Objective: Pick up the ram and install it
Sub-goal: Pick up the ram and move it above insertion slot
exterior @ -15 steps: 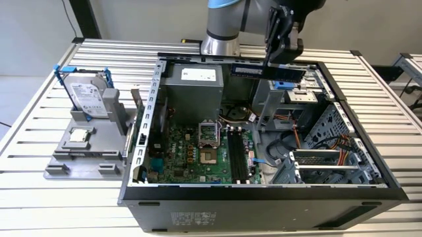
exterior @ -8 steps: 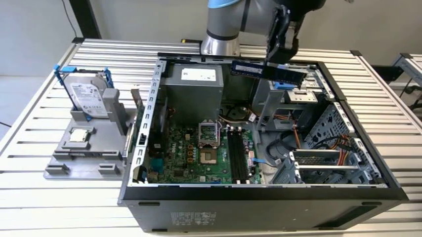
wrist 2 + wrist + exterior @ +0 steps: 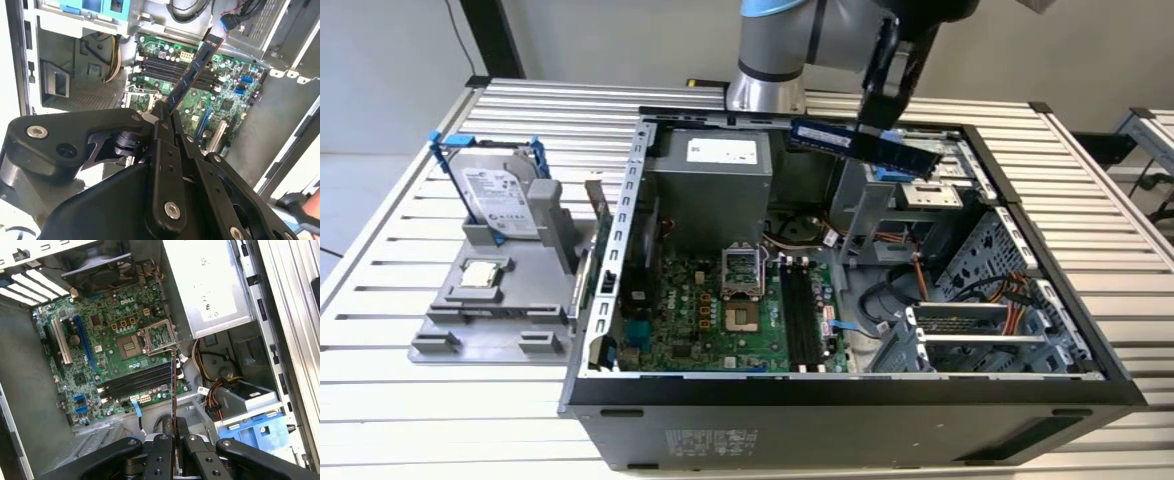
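Gripper (image 3: 163, 119): black fingers pinched narrow on the middle of the ram, the rest of the strip sticking out on both sides.
Ram (image 3: 862, 143): held in the air over the far side of the open computer case (image 3: 854, 392), tilted in the exterior view, beside the power supply (image 3: 714, 170).
Memory slots (image 3: 136, 382): long and black on the green motherboard (image 3: 100, 357), beneath the ram and well apart from it.
Hard drive (image 3: 494, 190): upright in a blue frame on a grey stand (image 3: 487, 310), outside the case on the exterior view's left.
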`<state>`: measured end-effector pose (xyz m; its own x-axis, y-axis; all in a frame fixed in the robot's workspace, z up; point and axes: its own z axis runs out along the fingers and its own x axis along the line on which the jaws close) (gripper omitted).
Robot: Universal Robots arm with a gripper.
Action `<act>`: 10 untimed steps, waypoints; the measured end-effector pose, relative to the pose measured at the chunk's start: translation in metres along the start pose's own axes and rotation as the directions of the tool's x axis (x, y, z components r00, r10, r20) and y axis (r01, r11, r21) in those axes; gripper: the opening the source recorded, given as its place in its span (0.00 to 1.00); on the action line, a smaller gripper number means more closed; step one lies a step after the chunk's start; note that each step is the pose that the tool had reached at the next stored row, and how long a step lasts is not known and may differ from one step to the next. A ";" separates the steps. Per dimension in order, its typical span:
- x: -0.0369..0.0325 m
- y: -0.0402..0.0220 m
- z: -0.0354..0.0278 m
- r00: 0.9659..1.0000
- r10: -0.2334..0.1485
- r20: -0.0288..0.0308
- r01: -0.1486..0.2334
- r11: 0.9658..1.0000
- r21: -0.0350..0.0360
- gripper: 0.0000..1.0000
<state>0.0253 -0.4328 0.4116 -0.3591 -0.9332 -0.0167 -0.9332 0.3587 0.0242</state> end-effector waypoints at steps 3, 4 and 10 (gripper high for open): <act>0.0000 0.0000 0.0000 0.999 0.055 0.001 -0.055 0.999 0.001 0.00; 0.0000 0.0000 0.0000 0.997 0.072 0.002 -0.072 0.997 0.001 0.00; 0.0000 0.0000 0.0000 0.984 0.181 0.005 -0.181 0.984 0.003 0.00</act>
<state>0.0253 -0.4328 0.4116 -0.5217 -0.8530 -0.0167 -0.8530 0.5213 0.0242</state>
